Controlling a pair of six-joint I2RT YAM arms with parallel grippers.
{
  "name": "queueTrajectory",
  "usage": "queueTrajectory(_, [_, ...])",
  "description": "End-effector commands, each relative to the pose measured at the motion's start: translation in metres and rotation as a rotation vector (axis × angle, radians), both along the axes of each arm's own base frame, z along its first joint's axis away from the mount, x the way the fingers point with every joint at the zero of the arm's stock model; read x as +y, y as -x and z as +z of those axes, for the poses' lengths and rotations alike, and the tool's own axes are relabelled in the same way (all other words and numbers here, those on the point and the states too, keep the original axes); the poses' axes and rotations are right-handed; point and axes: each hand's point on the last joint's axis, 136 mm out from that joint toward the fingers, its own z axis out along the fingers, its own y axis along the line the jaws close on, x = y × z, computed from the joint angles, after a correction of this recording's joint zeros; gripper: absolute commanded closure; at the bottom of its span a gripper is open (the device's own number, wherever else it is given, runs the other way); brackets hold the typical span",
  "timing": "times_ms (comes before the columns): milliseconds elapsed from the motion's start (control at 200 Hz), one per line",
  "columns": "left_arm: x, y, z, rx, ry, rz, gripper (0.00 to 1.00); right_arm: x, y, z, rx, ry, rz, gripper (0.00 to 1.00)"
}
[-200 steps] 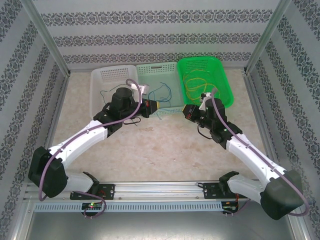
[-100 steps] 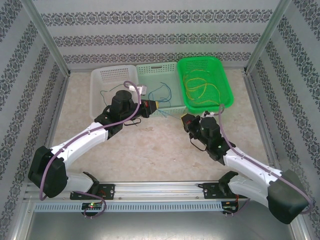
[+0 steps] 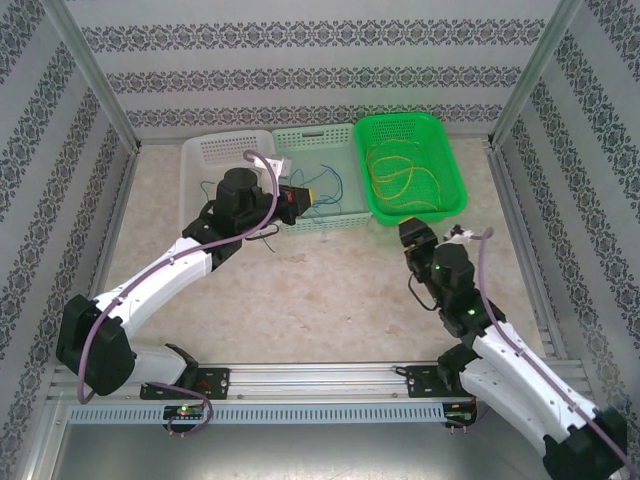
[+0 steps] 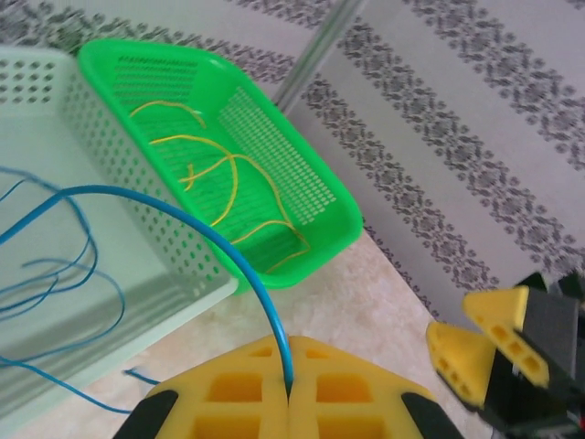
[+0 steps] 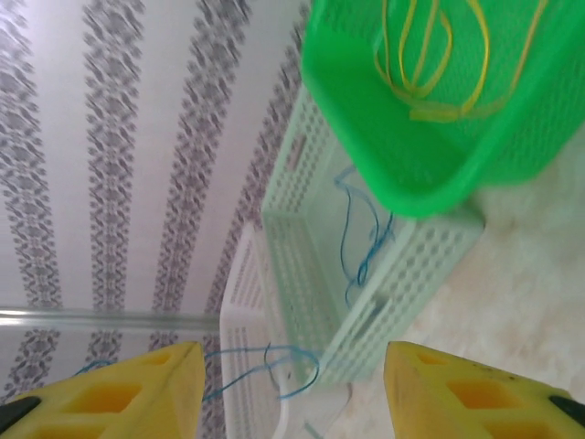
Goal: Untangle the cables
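Sorting step, we reckon: left gripper (image 4: 289,401) pinched on a blue cable (image 4: 183,215) over the mint basket (image 4: 110,146) at 12 o'clock, right gripper (image 5: 292,380) half-spread, empty, at 4; next likely needs lowering, then release.

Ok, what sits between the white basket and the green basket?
The pale mint basket, flanked closely by both, with blue cables in it. The left gripper, over its near side, is shut on one of them. The top view shows this.
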Motion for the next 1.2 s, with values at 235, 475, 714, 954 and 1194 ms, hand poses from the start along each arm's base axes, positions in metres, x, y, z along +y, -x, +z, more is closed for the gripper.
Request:
queueTrajectory(235, [-0.023,0.023,0.055,-0.144,0.125,-0.274,0.97,0.016,-0.001,-0.011,0.048,0.186,0.255,0.44])
queueTrajectory(475, [-0.04,0.057,0.067,-0.182,0.111,-0.537,0.98,0.042,-0.023,0.002,0.062,0.313,0.485,0.32])
queueTrajectory(714, [-0.041,0.084,0.065,-0.183,0.083,-0.689,0.98,0.078,-0.046,0.024,-0.031,0.26,0.745,0.34])
queueTrajectory(954, [-0.041,0.086,0.067,-0.194,0.063,-0.702,0.97,0.113,-0.038,0.024,-0.116,0.284,0.945,0.32])
queueTrajectory(1194, [-0.043,0.08,0.068,-0.204,0.073,-0.702,0.97,0.141,-0.016,0.008,-0.105,0.266,1.075,0.29])
